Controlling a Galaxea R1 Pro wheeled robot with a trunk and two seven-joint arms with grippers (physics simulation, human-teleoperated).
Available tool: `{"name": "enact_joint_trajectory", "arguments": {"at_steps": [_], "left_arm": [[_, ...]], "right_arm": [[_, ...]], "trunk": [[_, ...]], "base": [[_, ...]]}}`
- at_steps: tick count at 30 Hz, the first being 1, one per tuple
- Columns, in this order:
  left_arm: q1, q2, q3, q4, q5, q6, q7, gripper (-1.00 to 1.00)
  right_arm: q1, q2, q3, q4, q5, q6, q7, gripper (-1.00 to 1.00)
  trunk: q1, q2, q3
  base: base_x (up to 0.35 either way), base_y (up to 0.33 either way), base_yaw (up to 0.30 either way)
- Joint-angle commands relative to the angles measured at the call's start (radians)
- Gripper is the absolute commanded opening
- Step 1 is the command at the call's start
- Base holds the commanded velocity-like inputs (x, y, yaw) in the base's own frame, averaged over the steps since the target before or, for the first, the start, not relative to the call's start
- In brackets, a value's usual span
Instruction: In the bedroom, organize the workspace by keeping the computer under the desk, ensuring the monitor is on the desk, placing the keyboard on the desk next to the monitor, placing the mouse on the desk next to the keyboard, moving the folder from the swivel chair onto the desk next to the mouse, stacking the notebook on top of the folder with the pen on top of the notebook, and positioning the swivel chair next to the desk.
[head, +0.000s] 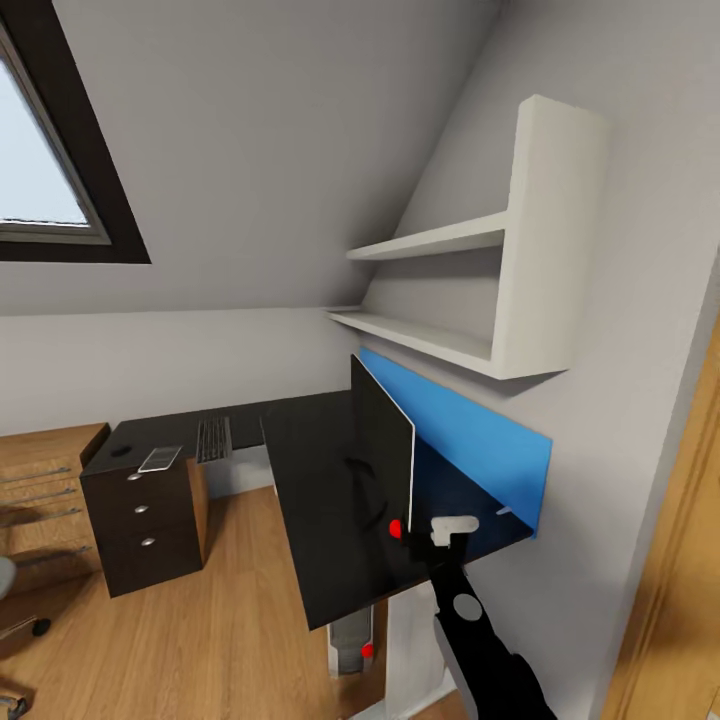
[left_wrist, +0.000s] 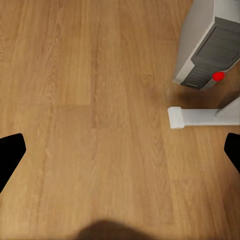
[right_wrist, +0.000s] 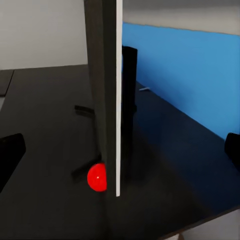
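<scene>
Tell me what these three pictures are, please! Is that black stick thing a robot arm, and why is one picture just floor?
Yes, that is a robot's arm. The big picture comes from a camera on the robot's head. The black arm at the bottom ends in the right gripper, its hand, reaching toward the monitor, a thin black screen with a red light, standing on the black desk. Farther back on the desk lies a keyboard. Behind the screen is a blue wall panel, with white shelves above.

The other two pictures come from small cameras on the wrists. The right one looks at the monitor's edge from close up. The left one points down at the wooden floor, where the grey computer stands. Both hands are open and hold nothing.
</scene>
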Motion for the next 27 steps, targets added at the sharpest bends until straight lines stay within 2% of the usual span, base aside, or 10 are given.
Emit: {"name": "enact_joint_trajectory", "arguments": {"at_steps": [1, 6, 12, 13, 17, 22, 27], "left_arm": [[-0.001, 0.001, -0.008, 0.000, 0.005, -0.004, 0.008, 1.00], [0.000, 0.003, -0.007, 0.000, 0.005, -0.005, 0.008, 1.00], [0.000, 0.003, -0.007, 0.001, 0.006, -0.004, 0.008, 1.00], [0.000, 0.003, -0.007, 0.001, 0.006, -0.003, 0.008, 1.00], [0.000, 0.003, -0.006, 0.001, 0.008, 0.000, 0.010, 1.00], [-0.001, 0.003, -0.005, 0.002, 0.011, 0.002, 0.016, 1.00], [-0.001, 0.004, -0.004, 0.002, 0.012, 0.002, 0.020, 1.00]], "right_arm": [[0.000, 0.000, 0.001, 0.012, 0.010, -0.013, -0.008, 1.00], [0.000, 0.000, -0.001, 0.068, -0.006, -0.050, -0.023, 1.00], [0.000, 0.000, -0.005, 0.138, -0.060, -0.076, -0.061, 1.00], [0.000, 0.000, -0.007, 0.166, -0.076, -0.096, -0.076, 1.00], [0.000, 0.000, -0.009, 0.250, -0.097, -0.162, -0.099, 1.00], [0.000, 0.000, -0.012, 0.398, -0.108, -0.265, -0.111, 1.00], [0.000, -0.013, -0.012, 0.545, -0.112, -0.377, -0.115, 1.00]], "trunk": [[0.000, 0.000, 0.000], [0.000, 0.000, 0.000], [0.000, 0.000, 0.000], [0.000, 0.000, 0.000], [0.000, 0.000, 0.000], [0.000, 0.000, 0.000], [0.000, 0.000, 0.000]], "base": [[-0.008, 0.000, 0.000], [-0.004, 0.000, 0.000], [-0.001, 0.000, 0.000], [0.000, 0.000, 0.000], [0.000, 0.000, 0.000], [0.000, 0.000, 0.000], [0.000, 0.000, 0.000]]}}
